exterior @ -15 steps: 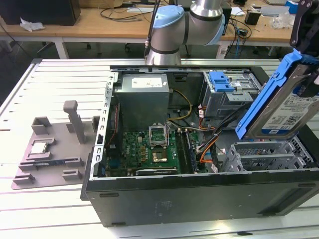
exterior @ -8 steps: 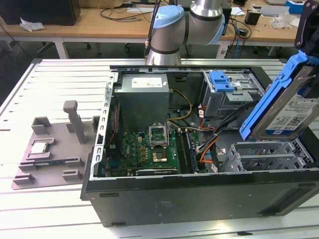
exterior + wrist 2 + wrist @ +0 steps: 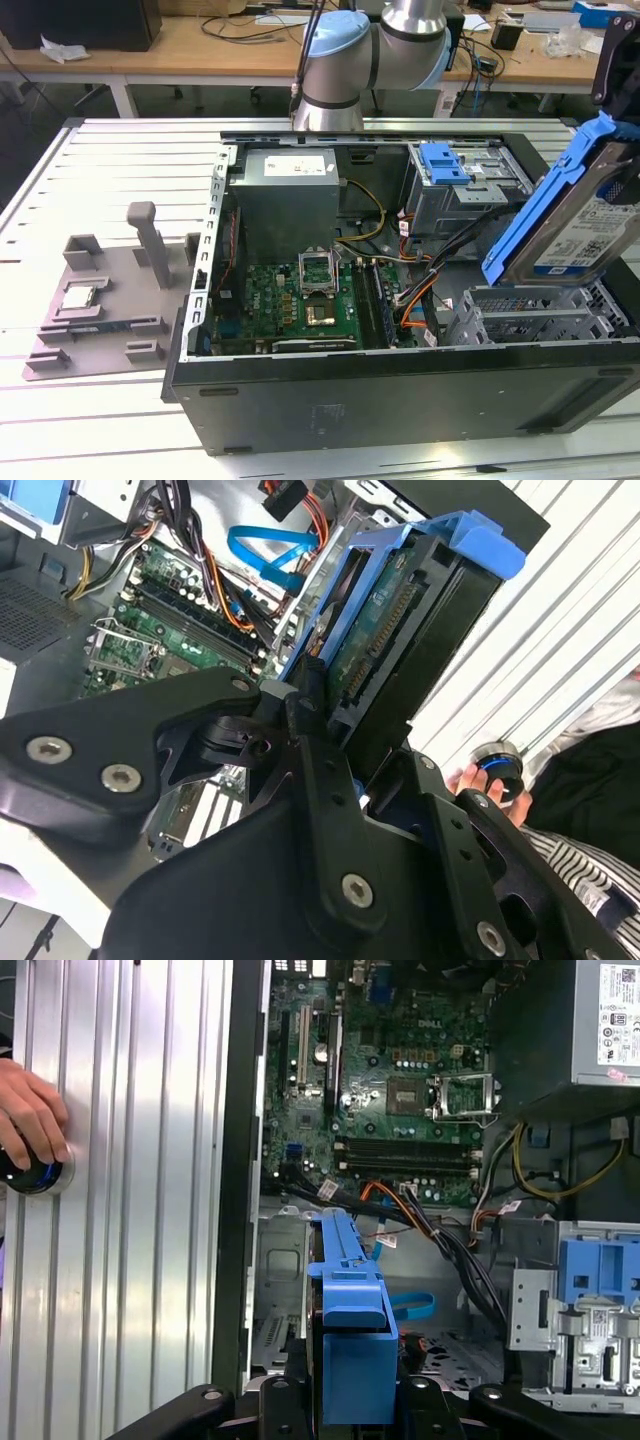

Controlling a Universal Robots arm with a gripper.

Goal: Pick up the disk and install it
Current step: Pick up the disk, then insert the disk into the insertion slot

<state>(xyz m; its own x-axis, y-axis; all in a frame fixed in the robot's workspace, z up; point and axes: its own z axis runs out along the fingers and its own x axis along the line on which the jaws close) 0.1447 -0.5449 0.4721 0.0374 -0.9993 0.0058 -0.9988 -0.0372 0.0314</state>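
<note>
Exterior view — gripper (image 3: 622, 165) grips the tilted disk (image 3: 585, 235) over the case (image 3: 400, 400); slatted metal table (image 3: 120, 170), wooden bench (image 3: 200, 45) behind

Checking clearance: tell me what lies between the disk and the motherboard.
Black and orange cables cross the stretch between the disk and the motherboard, as the first wrist view shows.

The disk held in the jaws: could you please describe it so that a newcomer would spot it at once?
Find the open computer case. Above its corner at the exterior view's right, the disk hangs tilted, clamped in the jaws. Unlike the blue bracket seated inside the case, its blue frame wraps a silver drive with a white-and-blue label.
</note>
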